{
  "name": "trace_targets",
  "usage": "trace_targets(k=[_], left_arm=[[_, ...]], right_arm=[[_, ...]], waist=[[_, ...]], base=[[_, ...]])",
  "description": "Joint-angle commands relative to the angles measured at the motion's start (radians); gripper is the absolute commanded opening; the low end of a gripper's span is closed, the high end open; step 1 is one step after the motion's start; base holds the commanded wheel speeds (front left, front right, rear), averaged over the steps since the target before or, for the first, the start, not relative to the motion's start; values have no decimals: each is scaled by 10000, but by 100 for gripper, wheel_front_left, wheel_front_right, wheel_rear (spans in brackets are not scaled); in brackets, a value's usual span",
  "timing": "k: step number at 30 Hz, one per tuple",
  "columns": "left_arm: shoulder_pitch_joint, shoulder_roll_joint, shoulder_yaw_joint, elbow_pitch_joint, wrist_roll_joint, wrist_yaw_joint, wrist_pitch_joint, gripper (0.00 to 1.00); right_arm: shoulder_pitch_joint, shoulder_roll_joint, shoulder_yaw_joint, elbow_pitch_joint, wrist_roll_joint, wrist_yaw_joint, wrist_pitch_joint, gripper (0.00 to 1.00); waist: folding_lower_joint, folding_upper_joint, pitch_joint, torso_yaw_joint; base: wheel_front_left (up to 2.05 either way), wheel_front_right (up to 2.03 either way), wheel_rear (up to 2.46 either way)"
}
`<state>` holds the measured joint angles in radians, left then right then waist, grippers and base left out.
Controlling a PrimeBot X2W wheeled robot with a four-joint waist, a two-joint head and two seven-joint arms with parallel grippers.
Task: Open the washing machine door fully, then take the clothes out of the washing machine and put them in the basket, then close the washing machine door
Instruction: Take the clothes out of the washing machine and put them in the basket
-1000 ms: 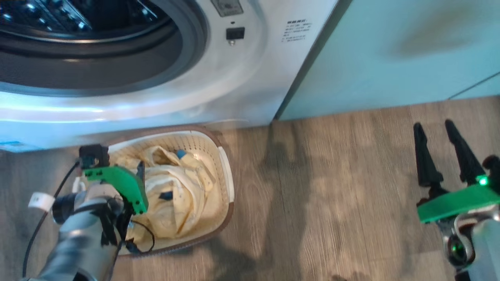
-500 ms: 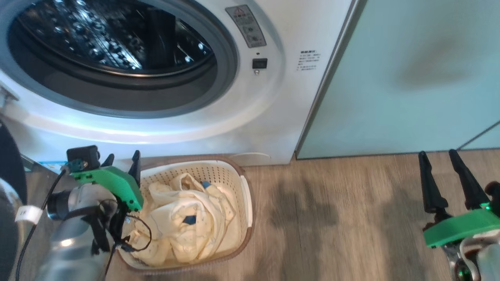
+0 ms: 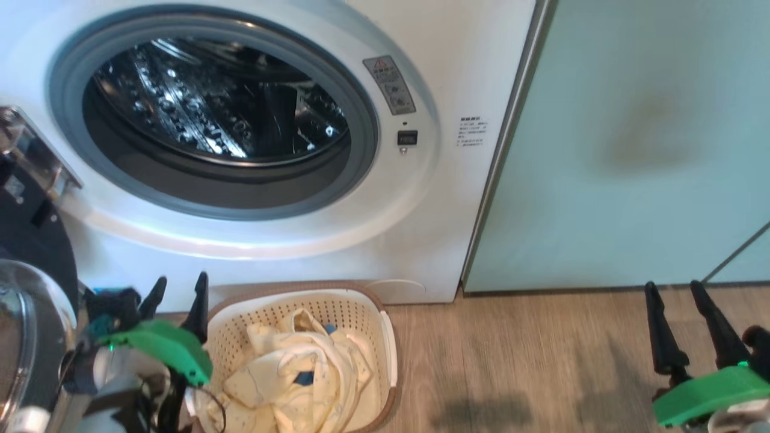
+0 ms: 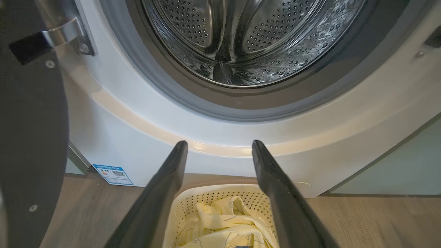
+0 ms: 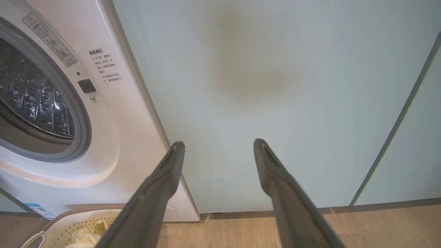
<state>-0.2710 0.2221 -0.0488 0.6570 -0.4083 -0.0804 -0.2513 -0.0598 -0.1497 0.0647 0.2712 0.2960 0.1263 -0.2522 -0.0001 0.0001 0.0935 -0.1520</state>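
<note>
The white washing machine stands with its steel drum exposed, and no fabric shows inside it. The washing machine door hangs swung out at the far left, black ring and glass facing me. On the floor in front sits the cream basket with the pale yellow clothes heaped in it. My left gripper is open and empty above the basket's back-left rim. In the left wrist view its fingers frame the basket and clothes. My right gripper is open and empty over the floor far to the right.
Pale green cabinet doors run along the right of the machine, straight ahead of my right gripper. Wood-look floor lies between the basket and the right arm. A blue label sits low on the machine's front.
The head camera has tilted up, bringing the whole drum opening and the door into view. My left gripper has lifted off the clothes toward the basket's back-left rim. Both grippers stay open.
</note>
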Motion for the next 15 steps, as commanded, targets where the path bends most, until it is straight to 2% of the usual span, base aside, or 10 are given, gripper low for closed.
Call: trace_targets(k=[1,8,15], left_arm=[[52,244,576,-541,147,57,-104,100],[1409,-29,1529,-1931,616,196,-104,100],[2067,-163,2093,-2637,881,-12,-104,100]], right_arm=[[-51,-178,126,-321,-75,44,-95,100],[254,-190,108,-334,-93,44,-95,100],[410,-159,65,-353,-132,44,-95,100]], waist=[[1,-1,-282,11],[1,-1,-808,-28],[1,-1,-1027,12]], base=[[0,0,0],[0,0,0],[0,0,0]])
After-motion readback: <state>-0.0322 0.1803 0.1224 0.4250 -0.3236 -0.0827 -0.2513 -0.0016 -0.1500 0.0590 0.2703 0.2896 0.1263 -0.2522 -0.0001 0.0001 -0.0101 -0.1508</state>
